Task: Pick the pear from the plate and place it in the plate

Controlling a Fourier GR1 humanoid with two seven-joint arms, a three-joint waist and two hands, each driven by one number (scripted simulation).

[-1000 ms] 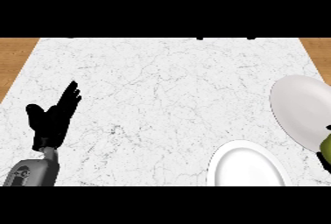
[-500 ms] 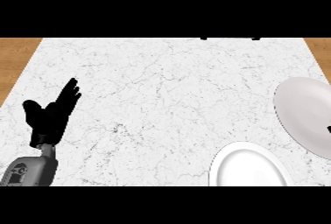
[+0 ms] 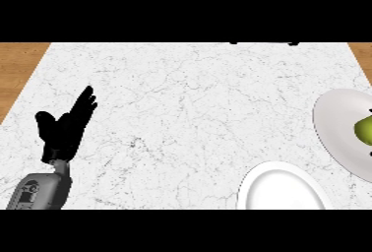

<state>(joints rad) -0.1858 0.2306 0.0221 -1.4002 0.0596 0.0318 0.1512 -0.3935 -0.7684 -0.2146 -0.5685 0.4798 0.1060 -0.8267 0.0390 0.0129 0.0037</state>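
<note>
A green pear [image 3: 363, 129] shows at the view's right edge, over the grey plate [image 3: 335, 118], partly cut off by the frame. Small black bits of my right hand [image 3: 370, 153] show just beside the pear at that edge; whether it holds the pear cannot be seen. A white plate [image 3: 280, 189] lies at the lower right, nearer to me, with nothing on it. My left hand [image 3: 64, 129] rests open at the left of the counter, fingers pointing up and away, far from both plates.
The white marble counter [image 3: 189, 98] fills the view. Wooden floor strips [image 3: 18, 64] show past its left and right edges. A dark object [image 3: 262, 42] sits at the far edge.
The pear was lower at the right edge one second ago, went out of view, and now shows higher up over the grey plate. The left hand has not moved.
</note>
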